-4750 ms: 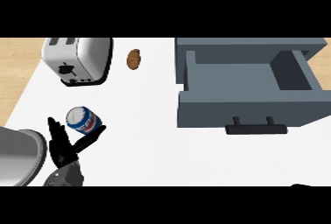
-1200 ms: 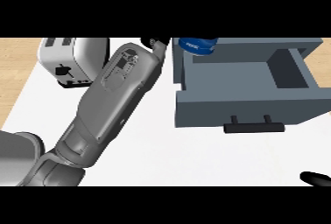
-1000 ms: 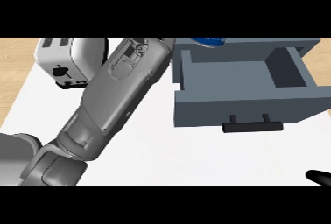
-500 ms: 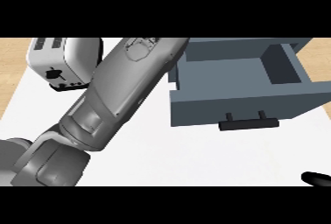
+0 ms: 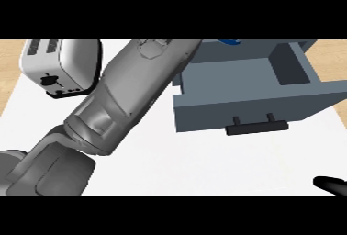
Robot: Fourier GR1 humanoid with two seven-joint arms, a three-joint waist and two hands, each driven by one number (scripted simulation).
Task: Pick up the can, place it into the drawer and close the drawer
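Carried since the earlier frames from the near left part of the white counter (image 5: 203, 160) up to its far edge: the blue cylindrical can (image 5: 230, 42), now only a sliver of blue at the top of the view, over the back wall of the open grey box-shaped drawer (image 5: 251, 98). Swung across with it, the grey left forearm (image 5: 129, 96), now lying diagonally from the lower left corner toward the drawer's far left corner and filling much of the view. Drawer seen shifted and tilted compared with before, probably because the head view itself has turned.

Stretched that far, likely, so as to bring the can above the drawer's cavity before lowering it; drawer pulled fully out, black bar handle (image 5: 256, 127) facing the near edge, left that way to receive the can.

Left hand beyond the top of the view: fingers unseen, so impossible to tell whether wrapped round the can. Right hand (image 5: 332, 185) just a black tip at the counter's near right corner, too little showing to judge open or closed.

Silver two-slot toaster (image 5: 61, 66) at the far left corner, untouched.
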